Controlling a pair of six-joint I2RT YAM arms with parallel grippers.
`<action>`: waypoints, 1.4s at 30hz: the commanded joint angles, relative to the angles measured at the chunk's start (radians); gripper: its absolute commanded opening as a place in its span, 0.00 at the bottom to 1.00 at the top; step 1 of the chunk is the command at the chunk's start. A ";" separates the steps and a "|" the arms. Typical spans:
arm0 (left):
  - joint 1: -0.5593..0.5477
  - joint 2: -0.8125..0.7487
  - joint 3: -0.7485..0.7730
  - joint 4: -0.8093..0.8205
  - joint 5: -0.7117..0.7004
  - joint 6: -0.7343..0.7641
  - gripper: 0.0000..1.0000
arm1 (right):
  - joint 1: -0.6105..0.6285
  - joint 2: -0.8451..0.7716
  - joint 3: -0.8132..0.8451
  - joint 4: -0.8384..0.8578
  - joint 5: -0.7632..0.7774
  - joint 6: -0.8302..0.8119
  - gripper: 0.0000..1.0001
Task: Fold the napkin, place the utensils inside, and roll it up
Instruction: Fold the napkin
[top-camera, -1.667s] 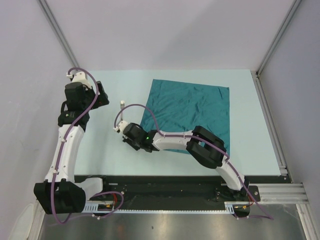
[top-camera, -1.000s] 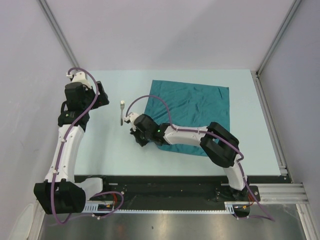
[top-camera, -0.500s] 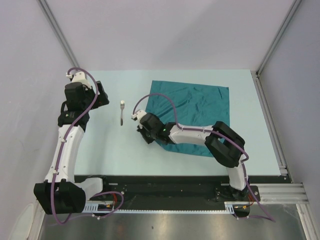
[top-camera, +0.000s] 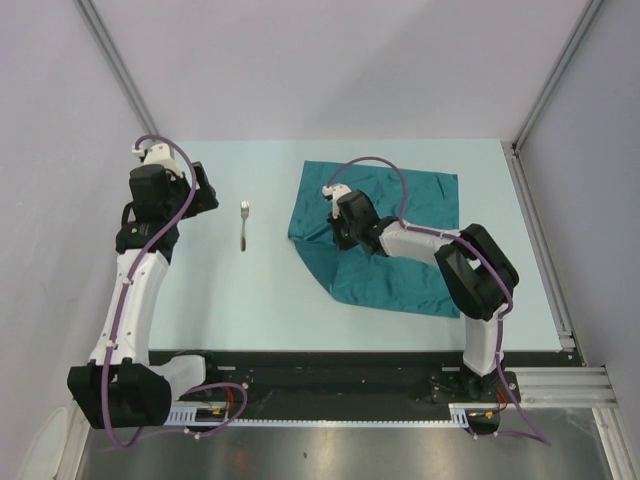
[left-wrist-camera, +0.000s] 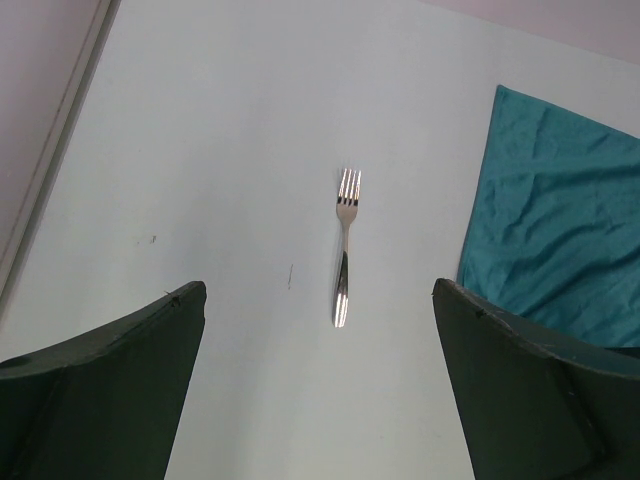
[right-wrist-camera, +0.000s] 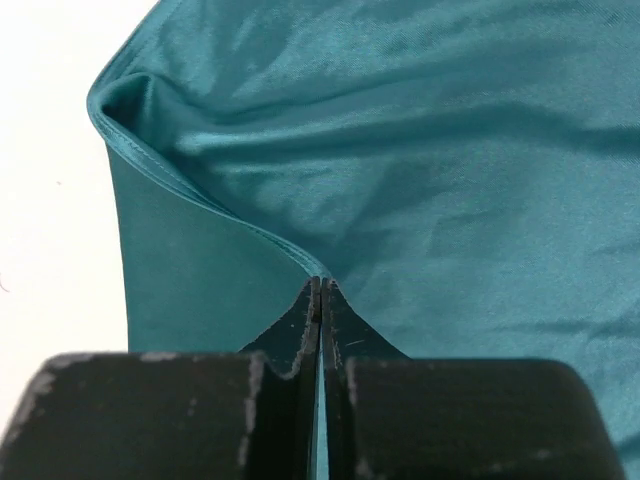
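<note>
Three grey walls (top-camera: 330, 70) enclose the mint table (top-camera: 220, 300) and napkin (top-camera: 430, 200).

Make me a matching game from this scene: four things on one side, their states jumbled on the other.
Things:
1. napkin
2. fork
3. left gripper
4. right gripper

States:
A. wide open
B. silver, lying alone on the table
C. teal, one corner folded over
D. shut on the napkin's edge

Pairs: 1-C, 2-B, 3-A, 4-D
</note>
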 joint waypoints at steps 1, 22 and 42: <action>0.005 -0.019 -0.009 0.030 0.014 -0.014 1.00 | -0.059 -0.011 -0.003 0.088 -0.193 0.019 0.00; 0.003 0.000 -0.010 0.033 0.052 -0.021 1.00 | -0.131 0.053 -0.042 0.166 -0.365 0.033 0.55; 0.005 0.006 -0.007 0.033 0.054 -0.021 1.00 | -0.066 0.093 0.000 0.091 -0.286 -0.035 0.46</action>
